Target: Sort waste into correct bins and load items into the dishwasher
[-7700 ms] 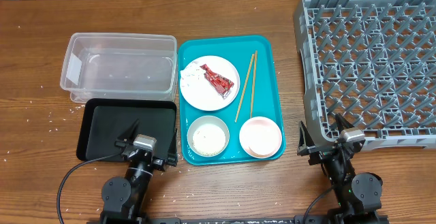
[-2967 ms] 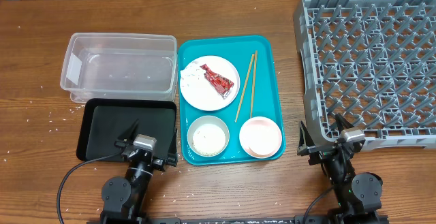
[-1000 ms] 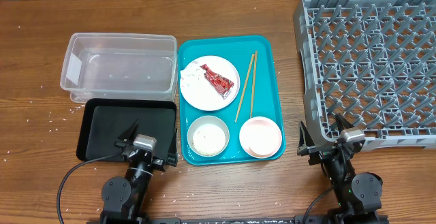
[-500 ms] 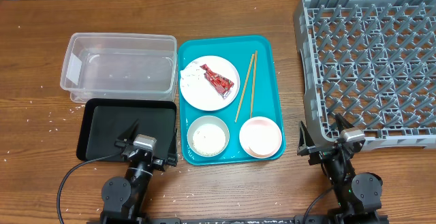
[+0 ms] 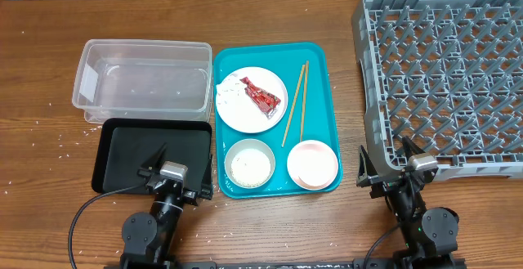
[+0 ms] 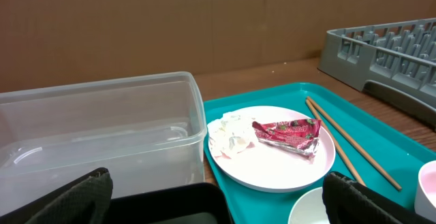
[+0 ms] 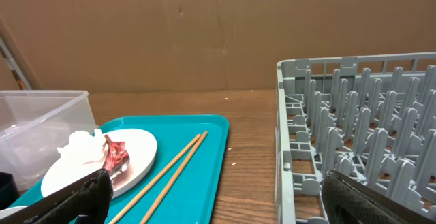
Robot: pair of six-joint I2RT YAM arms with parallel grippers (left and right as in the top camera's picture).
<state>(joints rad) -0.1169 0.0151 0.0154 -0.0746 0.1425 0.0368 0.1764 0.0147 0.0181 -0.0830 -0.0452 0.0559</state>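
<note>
Nothing is sorted yet. At left, the clear tub point(image 5: 143, 77) and black tray point(image 5: 135, 142) are seen empty, and the left end effector point(image 5: 173, 177) is spread wide, holding nothing. The red wrapper point(image 5: 262, 97), tissue point(image 6: 228, 134), plate point(image 5: 245, 115), chopsticks point(image 5: 295, 105) and two bowls point(image 5: 249, 164) are found on the teal tray point(image 5: 315, 65). The grey rack point(image 5: 445, 73) is unloaded, and the right end effector point(image 5: 409, 171) is also spread wide.

even, diffuse light from above; the table point(image 5: 343, 7) reads bright and warm, with short soft shadows under the grey rack point(image 5: 441, 73) and teal tray point(image 5: 315, 65). mild glare marks the clear tub point(image 5: 87, 81) walls and red wrapper point(image 6: 289, 130). wrist views are sharp mid-frame; fingertips point(image 6: 75, 197) of the left tool point(image 6: 216, 197) and right tool point(image 7: 216, 197) blur at the lower corners.
</note>
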